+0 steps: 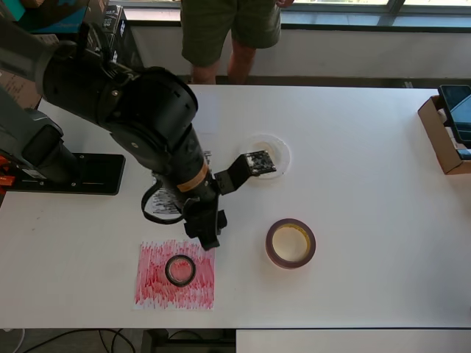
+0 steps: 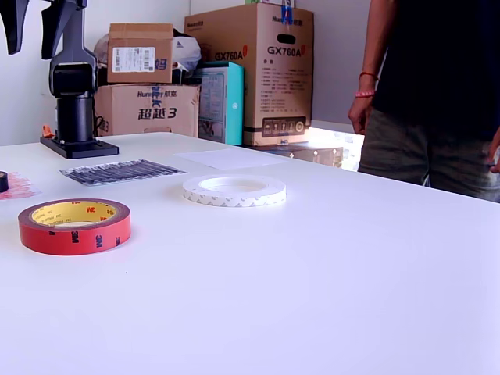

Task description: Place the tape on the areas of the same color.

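The small black tape roll (image 1: 180, 270) lies flat on the red scribbled patch (image 1: 158, 283); it just shows at the exterior view's left edge (image 2: 2, 181). My gripper (image 1: 210, 229) hangs above that patch's far right corner, clear of the roll; in the exterior view (image 2: 33, 23) its two dark fingers stand apart and hold nothing. The dark-red roll (image 1: 291, 243) (image 2: 74, 225) with a yellowish core and the flat white roll (image 1: 271, 151) (image 2: 234, 190) lie on bare table. The black scribbled patch (image 1: 168, 206) (image 2: 121, 171) is mostly hidden under my arm. The faint white sheet (image 2: 230, 158) lies behind it.
The arm's black base (image 1: 70, 173) (image 2: 76, 144) is bolted at the overhead view's left. A person (image 1: 228, 33) (image 2: 437, 94) stands at the table's far edge. An open cardboard box (image 1: 445, 136) sits at the overhead view's right edge. Stacked cartons (image 2: 250, 70) stand behind the table.
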